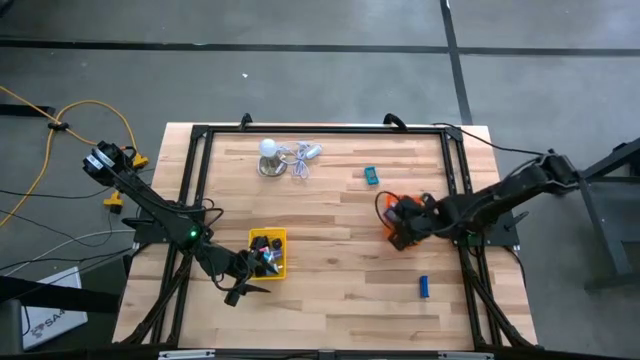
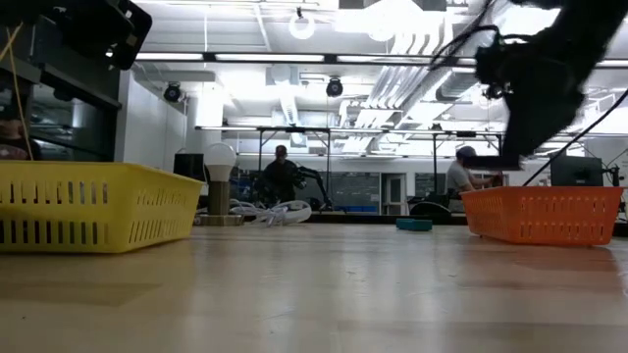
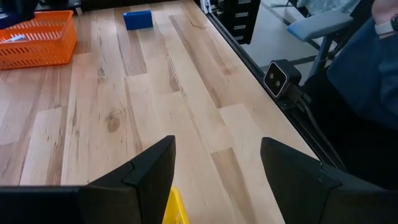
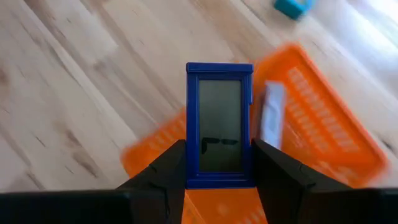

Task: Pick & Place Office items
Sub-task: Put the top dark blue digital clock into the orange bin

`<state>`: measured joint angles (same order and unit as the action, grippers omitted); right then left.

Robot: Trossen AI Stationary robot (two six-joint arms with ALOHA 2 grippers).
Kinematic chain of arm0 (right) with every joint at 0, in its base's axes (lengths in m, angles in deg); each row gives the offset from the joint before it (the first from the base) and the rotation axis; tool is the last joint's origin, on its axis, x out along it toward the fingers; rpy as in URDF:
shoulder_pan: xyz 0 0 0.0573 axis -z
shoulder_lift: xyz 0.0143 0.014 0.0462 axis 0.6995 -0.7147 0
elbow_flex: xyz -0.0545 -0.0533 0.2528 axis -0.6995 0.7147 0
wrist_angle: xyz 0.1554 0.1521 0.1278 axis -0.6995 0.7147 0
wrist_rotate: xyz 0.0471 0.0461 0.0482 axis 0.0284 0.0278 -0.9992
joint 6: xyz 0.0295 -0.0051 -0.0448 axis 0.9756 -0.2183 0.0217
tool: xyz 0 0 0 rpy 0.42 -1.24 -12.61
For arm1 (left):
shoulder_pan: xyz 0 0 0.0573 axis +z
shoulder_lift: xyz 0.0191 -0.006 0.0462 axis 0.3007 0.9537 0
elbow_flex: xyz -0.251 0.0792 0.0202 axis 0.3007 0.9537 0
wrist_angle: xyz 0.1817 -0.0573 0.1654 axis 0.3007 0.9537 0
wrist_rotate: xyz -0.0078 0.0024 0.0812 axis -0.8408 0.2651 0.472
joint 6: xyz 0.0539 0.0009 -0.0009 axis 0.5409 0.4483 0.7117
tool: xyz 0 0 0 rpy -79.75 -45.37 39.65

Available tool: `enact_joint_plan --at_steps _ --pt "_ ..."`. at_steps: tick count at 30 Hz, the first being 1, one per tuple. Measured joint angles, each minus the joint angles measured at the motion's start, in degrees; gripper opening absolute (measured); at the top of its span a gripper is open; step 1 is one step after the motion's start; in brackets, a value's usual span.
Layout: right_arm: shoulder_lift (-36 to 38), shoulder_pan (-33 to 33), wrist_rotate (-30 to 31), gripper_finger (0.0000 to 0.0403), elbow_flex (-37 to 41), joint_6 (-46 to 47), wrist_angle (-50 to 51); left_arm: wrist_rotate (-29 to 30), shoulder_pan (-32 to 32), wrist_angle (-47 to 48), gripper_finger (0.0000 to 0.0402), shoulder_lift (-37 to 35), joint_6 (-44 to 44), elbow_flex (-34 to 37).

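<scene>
Above the orange tray (image 4: 323, 118), the right gripper (image 4: 219, 163) clamps a blue-framed item (image 4: 219, 124); the left gripper (image 3: 214, 168) gapes empty beside the yellow tray (image 1: 268, 254).

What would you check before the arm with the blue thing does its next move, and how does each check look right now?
1. Right tool gripping the blue framed item: ok, pinched between both fingers.
2. Item above the orange tray: ok, the tray lies beneath it.
3. Room in that tray: ok, only a white item shows inside.
4. Left tool out of the way: ok, open by the yellow tray.
5. Items left on the table: not ok, a blue block and a teal item remain.
</scene>
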<state>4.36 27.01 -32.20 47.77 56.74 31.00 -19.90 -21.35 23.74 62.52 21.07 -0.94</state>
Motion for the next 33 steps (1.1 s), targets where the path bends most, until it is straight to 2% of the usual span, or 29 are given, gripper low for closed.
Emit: enact_joint_plan --at_steps 7,15,23,33 --pt "0.0 -7.66 2.17 0.0146 1.67 12.57 4.41 0.0 0.0 0.04 0.023 0.0 0.0 0.04" --pt "0.0 -11.53 2.32 0.0146 7.03 21.33 1.38 0.0 0.0 0.04 0.023 0.0 0.0 0.07" --pt "-0.01 -9.75 2.3 0.0146 11.74 19.86 -6.59 0.0 0.0 0.04 0.023 0.0 0.0 0.07" --pt "-0.03 -3.47 -0.58 0.0146 12.08 12.37 -9.07 0.0 0.0 0.07 0.023 -0.02 0.0 0.07"
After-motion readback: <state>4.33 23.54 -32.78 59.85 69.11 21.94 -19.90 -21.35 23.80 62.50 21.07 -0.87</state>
